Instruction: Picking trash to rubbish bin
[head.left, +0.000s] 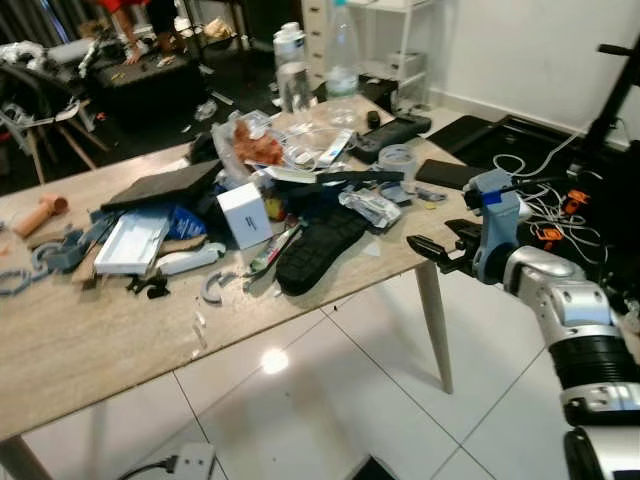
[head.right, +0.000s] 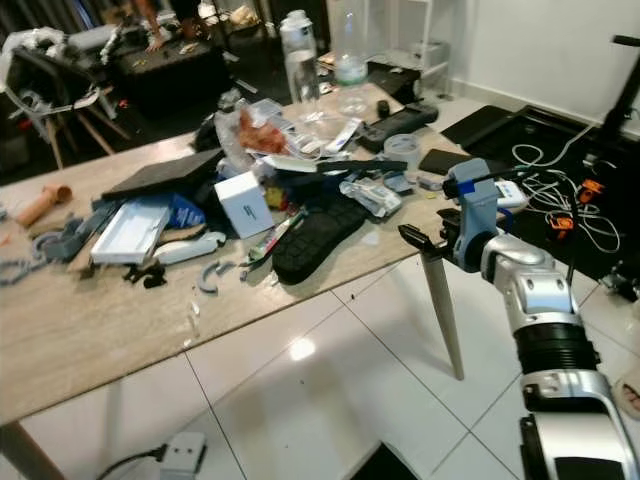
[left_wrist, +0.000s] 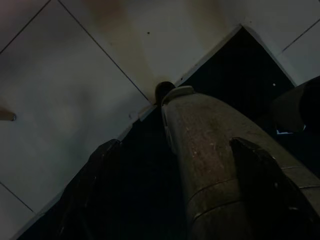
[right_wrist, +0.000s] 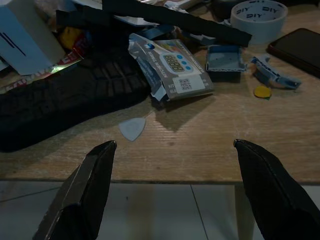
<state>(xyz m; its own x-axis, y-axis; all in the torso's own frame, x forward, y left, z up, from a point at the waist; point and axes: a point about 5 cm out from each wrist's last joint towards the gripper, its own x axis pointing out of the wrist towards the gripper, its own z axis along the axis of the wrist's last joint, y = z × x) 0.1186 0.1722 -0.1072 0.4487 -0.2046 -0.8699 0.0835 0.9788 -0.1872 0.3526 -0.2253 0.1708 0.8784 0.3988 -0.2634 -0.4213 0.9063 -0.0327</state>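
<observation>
- Clutter covers the long pale wooden table (head.left: 90, 350), from a small white box (head.left: 245, 214) to a black rubber shoe sole (head.left: 318, 248).
- Torn silver wrapper (right_wrist: 172, 67), likely trash, lies beside the sole.
- Right tool (right_wrist: 175, 185), fingers spread wide, hangs at the table edge; reaching in, it could grab the sole instead.
- Left tool (left_wrist: 175, 195) is too dark to judge.

Wooden table (head.left: 90, 350) (pale, cluttered): black shoe sole (head.left: 318, 250), white box (head.left: 245, 214), tape roll (head.left: 397, 160), phone (head.left: 444, 173).
</observation>
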